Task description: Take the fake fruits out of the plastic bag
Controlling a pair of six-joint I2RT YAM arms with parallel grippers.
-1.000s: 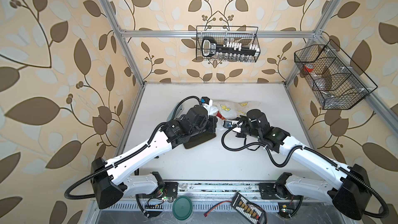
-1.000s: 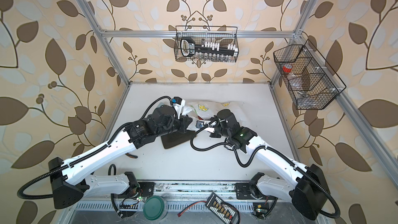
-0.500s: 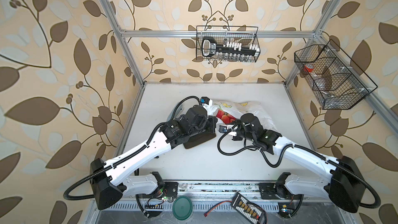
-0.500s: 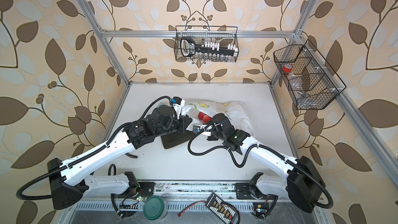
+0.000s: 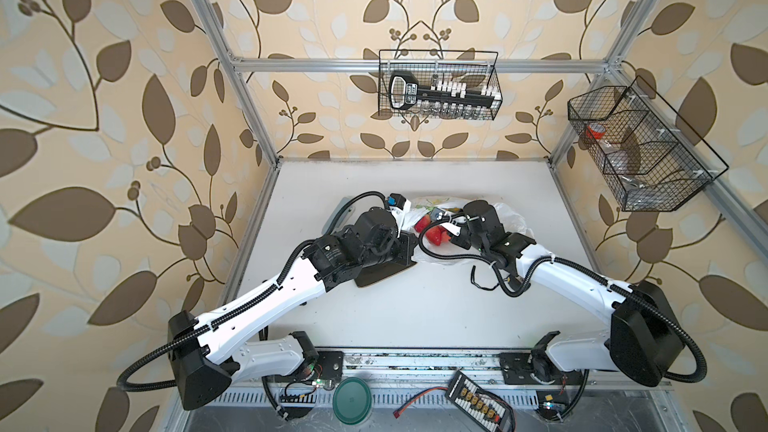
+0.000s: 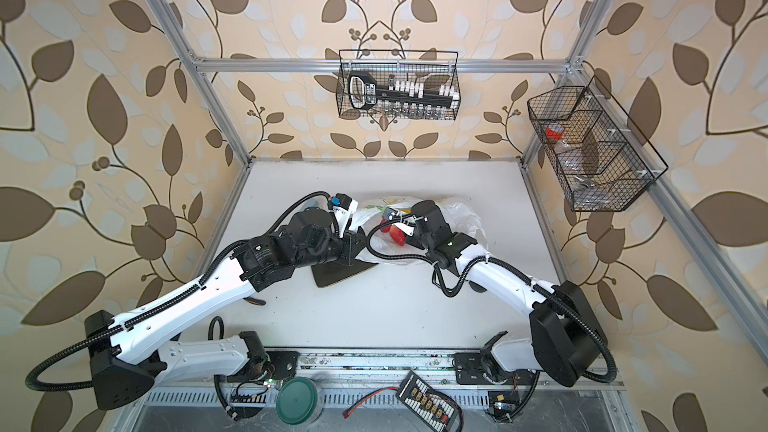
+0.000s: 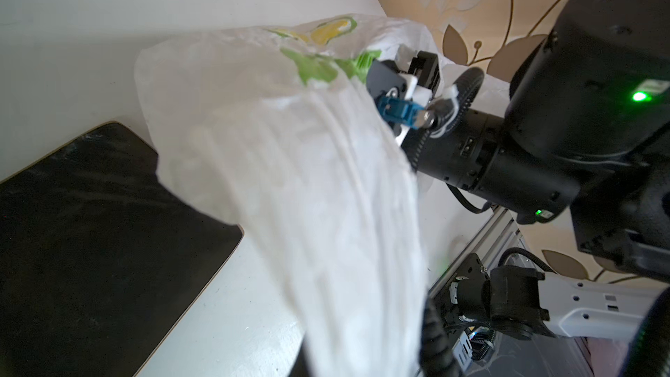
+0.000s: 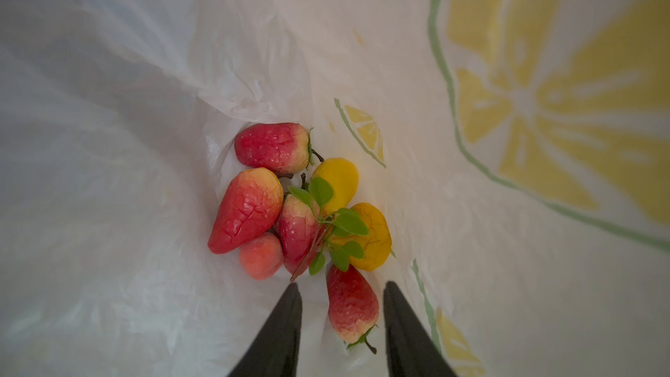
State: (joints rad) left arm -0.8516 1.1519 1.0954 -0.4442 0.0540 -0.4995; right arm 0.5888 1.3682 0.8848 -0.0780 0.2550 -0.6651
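Observation:
The plastic bag (image 5: 505, 218) lies at the middle back of the table, white with lemon prints, its mouth held up. Its film (image 7: 308, 175) runs taut into my left gripper (image 5: 409, 238), which is shut on the bag's edge; the film hides the jaws. My right gripper (image 8: 341, 283) is inside the bag, open. A red strawberry (image 8: 351, 306) lies ahead of its fingertips (image 8: 286, 320), apart from both. Just beyond sit the other fake fruits (image 8: 290, 212): red strawberries, two yellow pieces, a small peach and green leaves. Red fruit (image 5: 432, 234) shows in both top views (image 6: 395, 235).
A dark tray (image 5: 382, 274) lies flat beside the bag mouth, partly under my left wrist. Wire baskets hang on the back wall (image 5: 438, 91) and the right wall (image 5: 640, 147). A green lid (image 5: 351, 405) and a connector board (image 5: 482, 403) lie past the table's front edge.
My right gripper has pushed from the bag's mouth into the bag and its jaws have parted. The left arm has kept its hold and barely moved.

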